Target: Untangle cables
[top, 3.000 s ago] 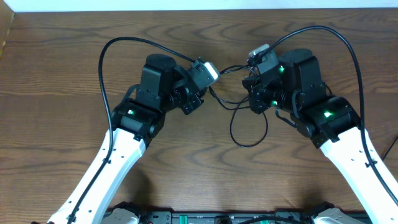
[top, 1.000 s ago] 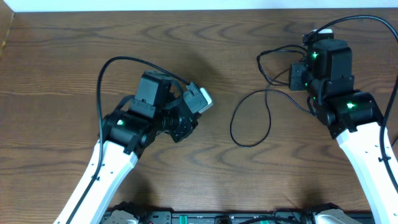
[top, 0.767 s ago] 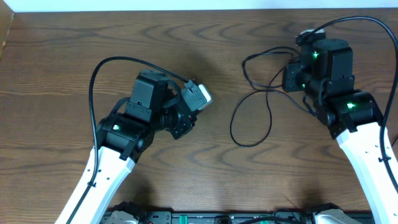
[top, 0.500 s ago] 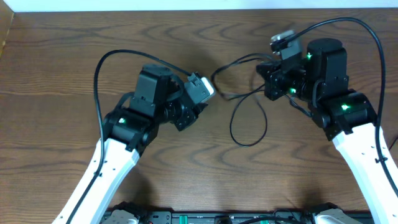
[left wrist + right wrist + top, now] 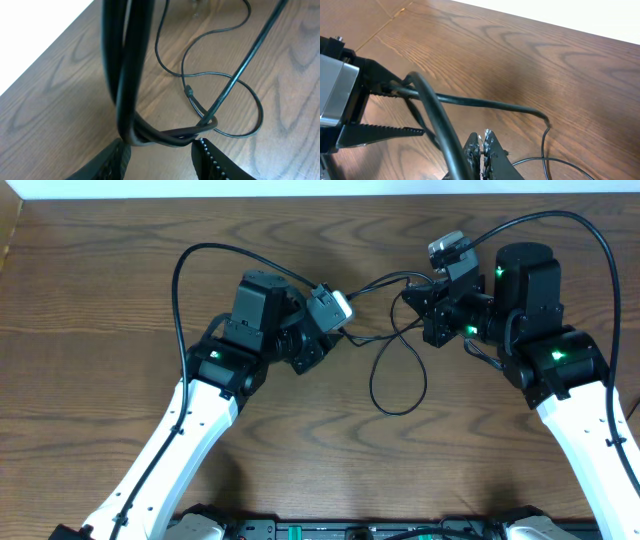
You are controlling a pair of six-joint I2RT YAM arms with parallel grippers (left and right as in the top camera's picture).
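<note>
The cables [image 5: 396, 413] are thin black cords in the middle of the table, with a loose loop lying flat and strands rising to both grippers. My left gripper [image 5: 335, 337] is open. In the left wrist view its jaws [image 5: 161, 147] stand apart, and a bent bundle of cable [image 5: 165, 134] lies across the gap at the tips. My right gripper [image 5: 412, 300] faces it from the right, shut [image 5: 484, 137] on a cable. One cord [image 5: 485, 103] runs from a plug end [image 5: 546, 119] into the open left gripper [image 5: 412, 107].
The wooden table [image 5: 100, 280] ends at a white back edge [image 5: 300, 194]. Thick black arm cables arch over each arm [image 5: 190, 265] [image 5: 590, 250]. The flat cable loop [image 5: 260, 112] lies just beyond the left fingers.
My right gripper has carried its cables leftward toward the centre. My left arm has moved in to meet them, and its jaws have opened around the strands.
</note>
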